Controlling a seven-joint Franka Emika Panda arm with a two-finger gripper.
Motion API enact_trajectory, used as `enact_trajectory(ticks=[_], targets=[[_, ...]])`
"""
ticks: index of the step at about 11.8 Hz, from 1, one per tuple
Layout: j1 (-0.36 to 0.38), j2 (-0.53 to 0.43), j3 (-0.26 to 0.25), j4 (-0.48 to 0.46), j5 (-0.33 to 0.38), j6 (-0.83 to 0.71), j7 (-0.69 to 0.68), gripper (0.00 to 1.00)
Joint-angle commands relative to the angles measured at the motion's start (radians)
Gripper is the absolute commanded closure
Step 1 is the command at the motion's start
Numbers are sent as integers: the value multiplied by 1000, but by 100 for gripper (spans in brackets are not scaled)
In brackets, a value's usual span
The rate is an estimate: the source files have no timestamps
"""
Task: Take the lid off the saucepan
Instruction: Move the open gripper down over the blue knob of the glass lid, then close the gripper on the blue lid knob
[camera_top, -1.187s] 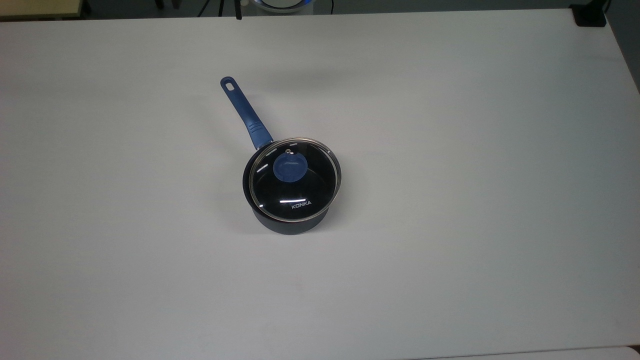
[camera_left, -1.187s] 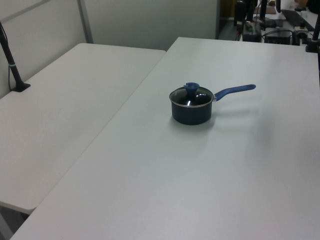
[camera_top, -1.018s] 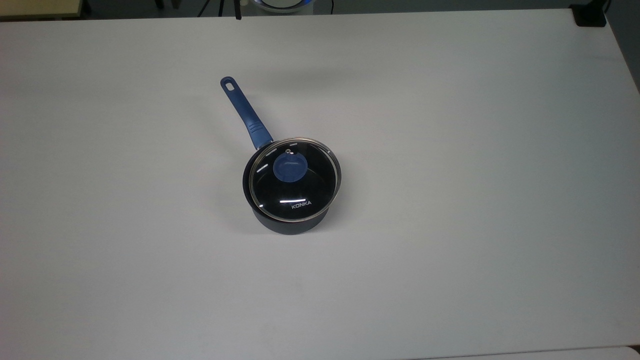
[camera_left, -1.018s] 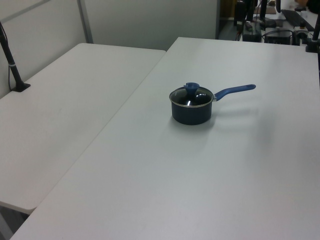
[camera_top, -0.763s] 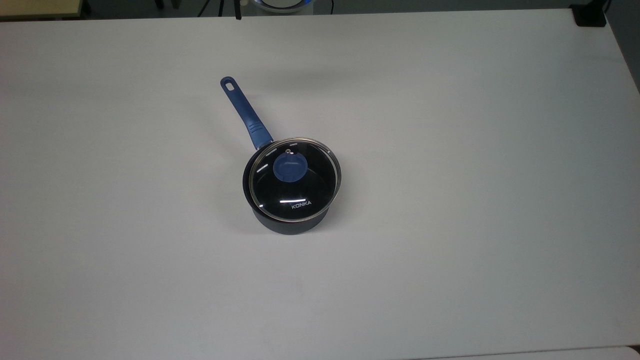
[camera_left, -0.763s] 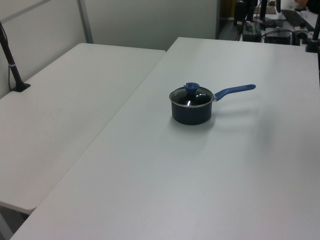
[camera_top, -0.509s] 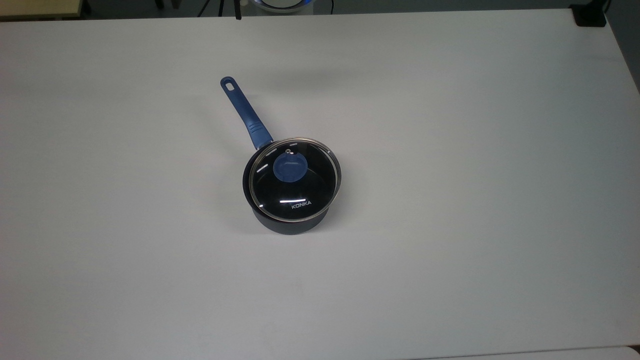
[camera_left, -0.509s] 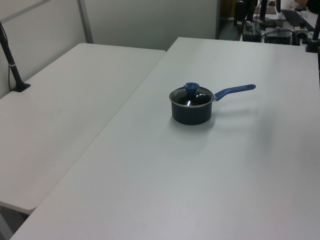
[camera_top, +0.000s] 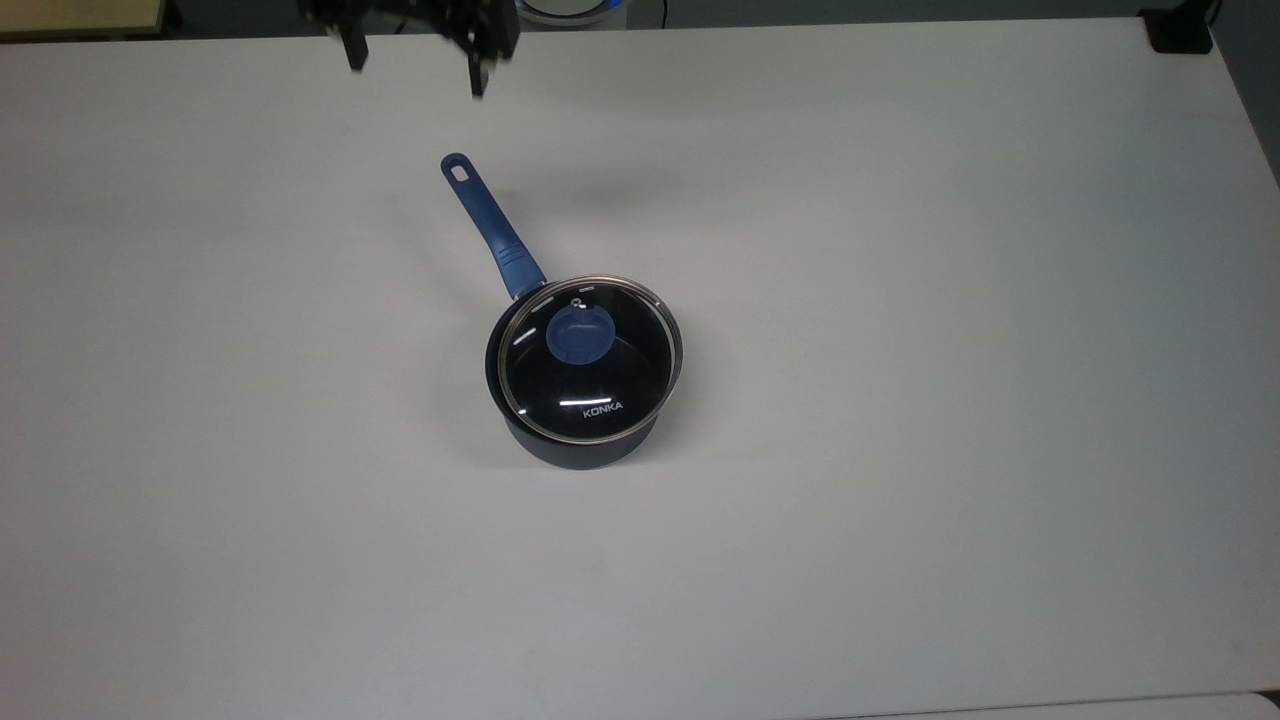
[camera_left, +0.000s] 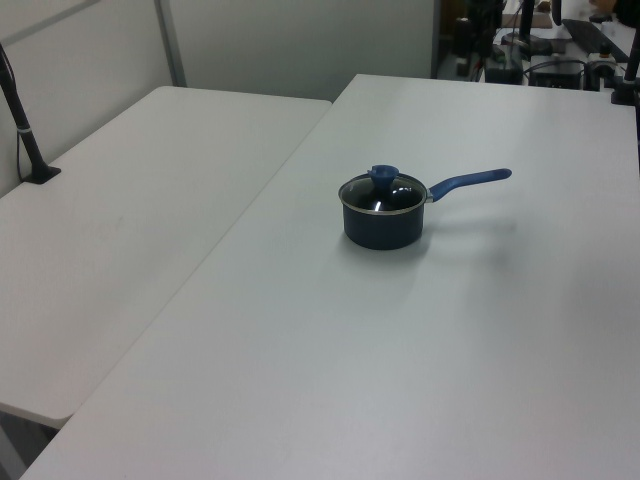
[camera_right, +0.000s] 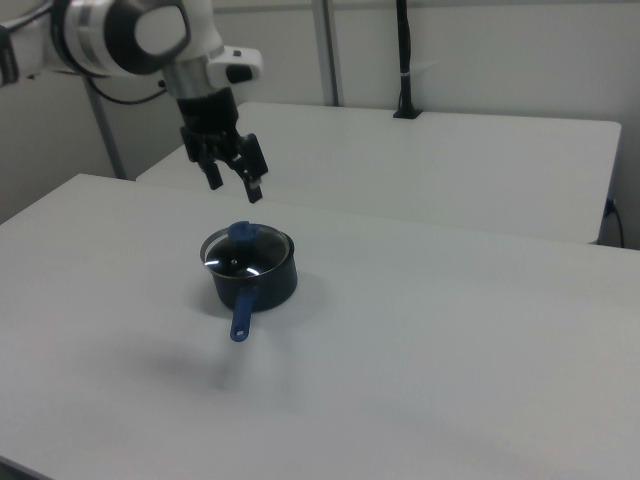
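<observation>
Lid (camera_top: 590, 360) sits seated on the saucepan (camera_top: 575, 440), mid-tabletop (camera_top: 950, 400); handle points toward the top view's upper left. Pincer (camera_right: 232, 180) spread wide and empty, in the air near the table's edge beyond the handle, touching nothing. Task not started: descent, grip on the blue knob (camera_top: 574, 336) and lift all remain.

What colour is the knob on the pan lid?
Blue; the knob on the lid shows best in the top view.
</observation>
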Motion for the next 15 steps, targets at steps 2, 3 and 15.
enact_trajectory(ticks=[2, 3, 15], targets=[[54, 172, 0, 33, 101, 250, 192, 0], [69, 214, 5, 33, 102, 322, 214, 0], [125, 346, 55, 20, 88, 453, 291, 0]])
